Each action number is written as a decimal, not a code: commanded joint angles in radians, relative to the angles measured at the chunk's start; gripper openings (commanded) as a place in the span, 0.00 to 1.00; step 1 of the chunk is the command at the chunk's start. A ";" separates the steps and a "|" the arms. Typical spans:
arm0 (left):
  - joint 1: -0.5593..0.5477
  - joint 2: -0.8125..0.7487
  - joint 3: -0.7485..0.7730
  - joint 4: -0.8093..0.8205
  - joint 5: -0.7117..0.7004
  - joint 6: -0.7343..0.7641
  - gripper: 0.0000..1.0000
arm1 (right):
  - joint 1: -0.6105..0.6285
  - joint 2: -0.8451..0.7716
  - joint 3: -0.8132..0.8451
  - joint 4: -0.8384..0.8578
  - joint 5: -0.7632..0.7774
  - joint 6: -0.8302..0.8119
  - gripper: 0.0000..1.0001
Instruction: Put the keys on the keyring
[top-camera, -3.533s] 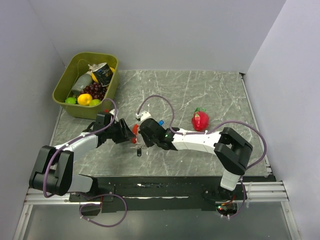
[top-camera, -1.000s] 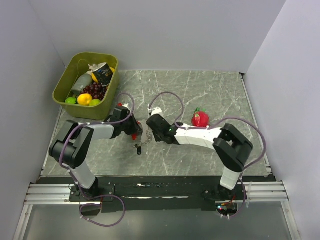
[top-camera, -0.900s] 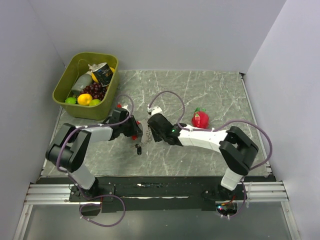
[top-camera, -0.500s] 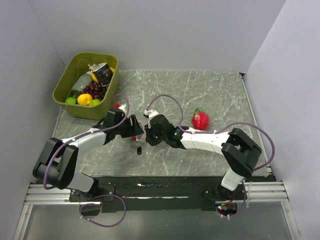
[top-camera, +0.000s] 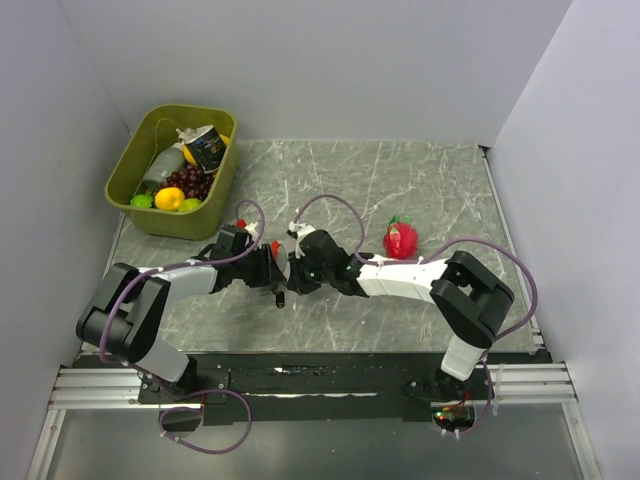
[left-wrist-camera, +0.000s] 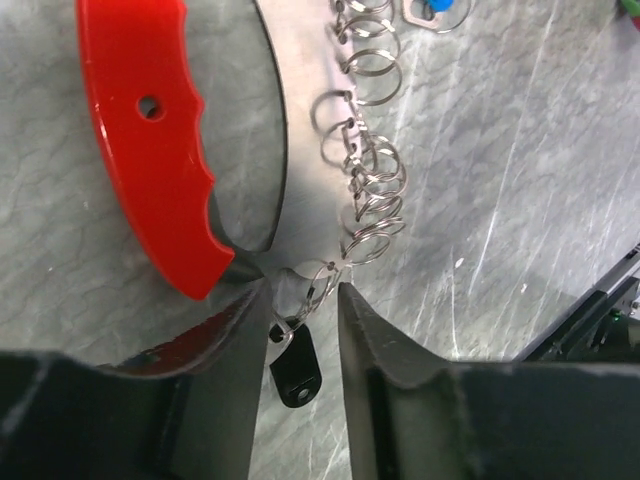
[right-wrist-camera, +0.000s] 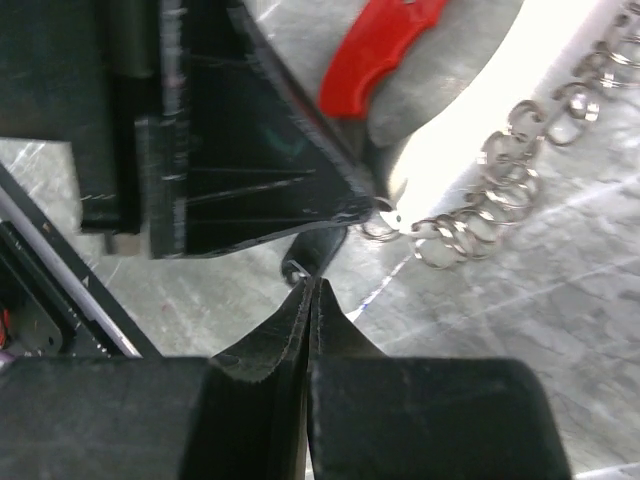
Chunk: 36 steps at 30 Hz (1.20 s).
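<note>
The keyring is a red carabiner (left-wrist-camera: 150, 130) lying on the table, with a chain of silvery rings (left-wrist-camera: 365, 150) attached. A small key with a blue head (left-wrist-camera: 437, 6) sits at the far end of the chain. A black fob (left-wrist-camera: 296, 362) hangs on the chain's last ring. My left gripper (left-wrist-camera: 298, 320) is open a little and straddles that ring and the fob. My right gripper (right-wrist-camera: 310, 285) is shut, its tips right at the fob (right-wrist-camera: 318, 252), facing the left finger (right-wrist-camera: 250, 170). In the top view both grippers meet at the carabiner (top-camera: 275, 247); the key is hidden there.
A red toy apple (top-camera: 401, 240) stands just behind the right arm. An olive bin (top-camera: 128, 160) with fruit and a can sits at the back left. Grey walls close in the marbled table (top-camera: 400, 180) on three sides.
The left gripper has closed in on the right one over the keyring. The right gripper stayed roughly in place by the black fob and the left gripper shifted right over the chain's end.
</note>
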 joint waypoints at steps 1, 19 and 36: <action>-0.005 -0.003 -0.008 0.060 0.038 -0.003 0.37 | -0.022 0.036 0.005 -0.008 0.016 0.021 0.00; -0.018 0.054 -0.027 0.133 0.053 -0.007 0.13 | -0.042 0.046 -0.010 -0.016 0.034 0.039 0.00; -0.035 -0.219 -0.055 0.113 0.075 0.065 0.01 | -0.132 -0.194 -0.150 0.116 -0.090 -0.042 0.00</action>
